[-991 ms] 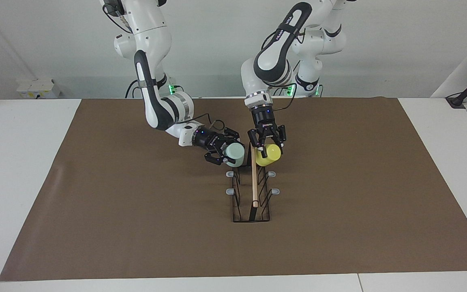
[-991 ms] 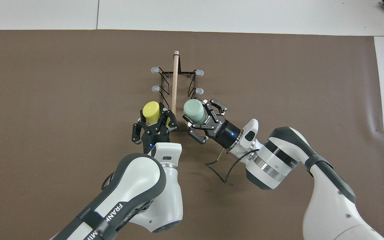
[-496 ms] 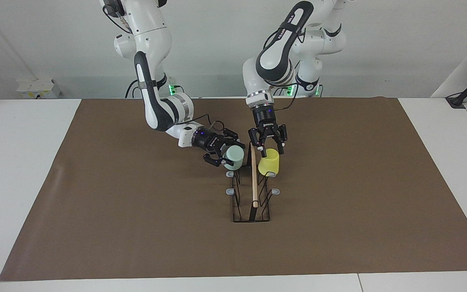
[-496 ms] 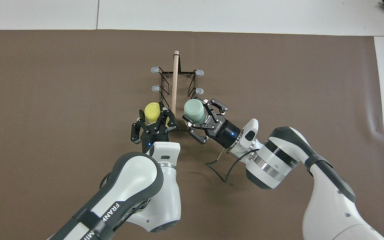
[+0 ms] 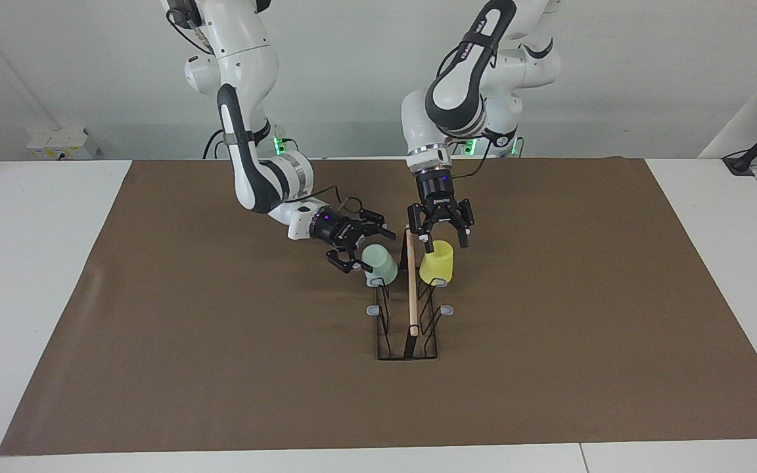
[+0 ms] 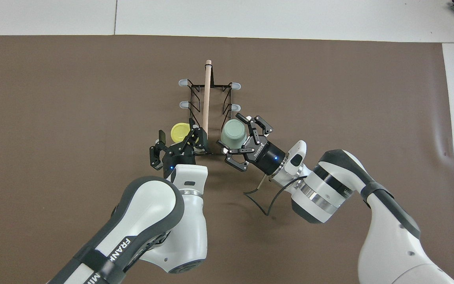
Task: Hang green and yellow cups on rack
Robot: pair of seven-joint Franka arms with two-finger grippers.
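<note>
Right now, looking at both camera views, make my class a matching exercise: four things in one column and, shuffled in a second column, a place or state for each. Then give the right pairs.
Column one
1. green cup
2. yellow cup
3. left gripper
4. wooden rod

Column two
A. runs along the top of the rack
B. upside down on a prong, on the rack's side toward the left arm's end of the table
C. open, just over the yellow cup
D. upside down on a prong, with the open right gripper beside it

Pairs: 1-D, 2-B, 3-C, 4-A
</note>
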